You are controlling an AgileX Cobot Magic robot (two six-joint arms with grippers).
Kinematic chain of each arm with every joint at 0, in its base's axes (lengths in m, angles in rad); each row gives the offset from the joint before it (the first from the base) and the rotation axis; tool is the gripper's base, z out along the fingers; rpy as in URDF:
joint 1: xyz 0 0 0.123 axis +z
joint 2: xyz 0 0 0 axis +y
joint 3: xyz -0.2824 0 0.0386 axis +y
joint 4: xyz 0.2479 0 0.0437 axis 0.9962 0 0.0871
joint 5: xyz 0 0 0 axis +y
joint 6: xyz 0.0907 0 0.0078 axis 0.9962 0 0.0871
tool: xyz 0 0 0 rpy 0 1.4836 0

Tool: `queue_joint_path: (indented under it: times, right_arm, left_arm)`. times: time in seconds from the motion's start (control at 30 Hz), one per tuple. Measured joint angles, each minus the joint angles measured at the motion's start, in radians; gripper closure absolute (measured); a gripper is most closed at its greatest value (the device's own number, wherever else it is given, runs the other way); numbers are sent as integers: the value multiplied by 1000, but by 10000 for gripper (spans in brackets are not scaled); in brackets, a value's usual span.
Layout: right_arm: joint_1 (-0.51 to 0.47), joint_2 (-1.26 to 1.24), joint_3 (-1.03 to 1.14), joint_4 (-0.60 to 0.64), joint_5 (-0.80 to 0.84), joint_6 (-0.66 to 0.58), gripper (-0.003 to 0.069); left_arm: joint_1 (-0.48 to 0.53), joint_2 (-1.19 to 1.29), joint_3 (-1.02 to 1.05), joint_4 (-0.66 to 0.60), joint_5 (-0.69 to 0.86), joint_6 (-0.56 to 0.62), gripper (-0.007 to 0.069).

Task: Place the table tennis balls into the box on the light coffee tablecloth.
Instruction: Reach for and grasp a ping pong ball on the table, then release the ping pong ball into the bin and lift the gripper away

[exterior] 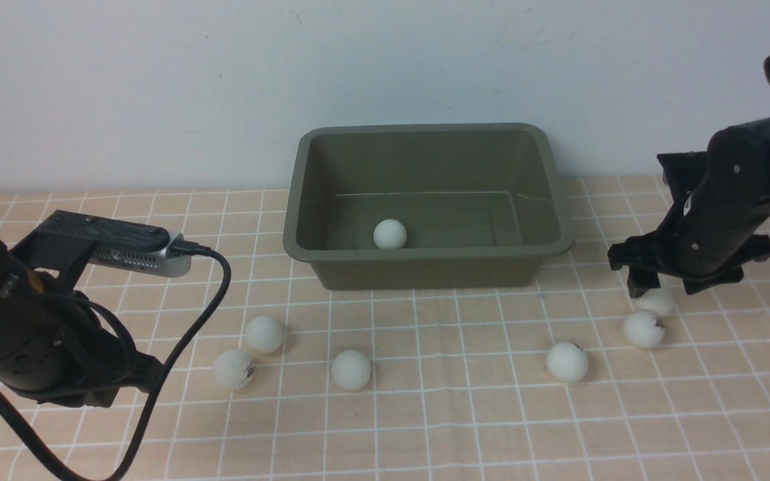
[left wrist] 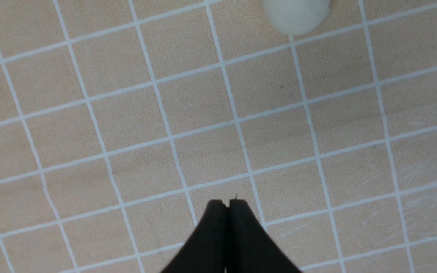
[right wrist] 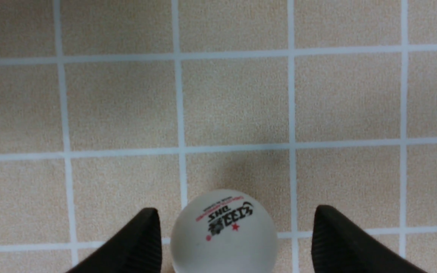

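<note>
Both arms matte black. The left arm [exterior: 17, 321] is bulky, with a silver ridged camera [exterior: 138, 257] on a black bracket and a thick black cable [exterior: 228, 277]. The right arm [exterior: 726, 214] has small pale screws [exterior: 736, 168] and a cable loop [exterior: 768, 68] on top. Black tapered fingers [right wrist: 336, 242], ribbed inside.

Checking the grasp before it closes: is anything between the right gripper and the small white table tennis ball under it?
Nothing visible: the open right gripper straddles the matte white ball, with another white ball right beside it on the peach-tan checked tablecloth.

Matt plastic box [exterior: 425, 274], finely textured tablecloth [exterior: 465, 401]
</note>
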Motion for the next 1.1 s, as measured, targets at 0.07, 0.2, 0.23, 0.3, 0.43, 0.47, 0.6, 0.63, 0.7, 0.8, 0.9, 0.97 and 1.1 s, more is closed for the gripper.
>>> queue_joint_path:
  times: [0.07,0.2,0.23,0.3,0.43,0.47,0.6,0.63,0.7,0.8,0.9,0.97,1.1]
  right_arm:
    - [0,10,0,0,-1,0,217]
    - [0,27,0,1,-1,0,274]
    - [0,28,0,1,-2,0,283]
    - [0,28,0,1,-3,0,291]
    - [0,28,0,1,-5,0,292]
    - [0,28,0,1,-6,0,292]
    - [0,28,-3,-23,-1,0,292]
    - [0,28,-5,-24,2,0,292]
    - [0,28,-36,-39,38,0,292]
    - [0,26,-121,-45,101,0,292]
    - [1,18,-223,-36,150,-1,292]
    - [8,13,-302,-14,176,-16,292]
    - [53,8,-420,73,188,-114,292]
  left_arm:
    - [0,0,0,0,0,0,693]
    - [0,0,0,0,0,0,693]
    - [0,0,0,0,0,0,693]
    - [0,0,0,0,0,0,693]
    - [0,0,0,0,0,0,693]
    - [0,0,0,0,0,0,693]
    - [0,0,0,0,0,0,693]
    - [0,0,0,0,0,0,693]
    - [0,0,0,0,0,0,693]
    - [0,0,0,0,0,0,693]
    - [0,0,0,0,0,0,693]
    - [0,0,0,0,0,0,693]
    - [0,0,0,0,0,0,693]
